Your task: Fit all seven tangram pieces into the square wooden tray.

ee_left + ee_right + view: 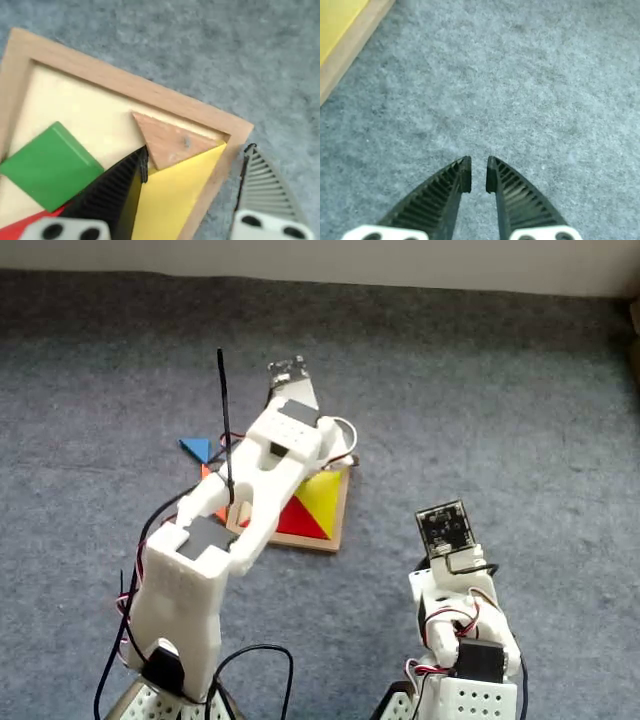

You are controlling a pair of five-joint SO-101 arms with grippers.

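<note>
Wooden tray [150,90], bare-wood triangle [170,140], smooth green square [47,167], fuzzy carpet [520,75]

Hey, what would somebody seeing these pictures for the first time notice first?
Probably the white left arm stretched across the wooden tray on the grey carpet, its open left gripper straddling the tray's corner beside a wood-coloured triangle and a yellow piece. Next, the bright green square in the tray and a blue triangle outside it on the carpet.
</note>
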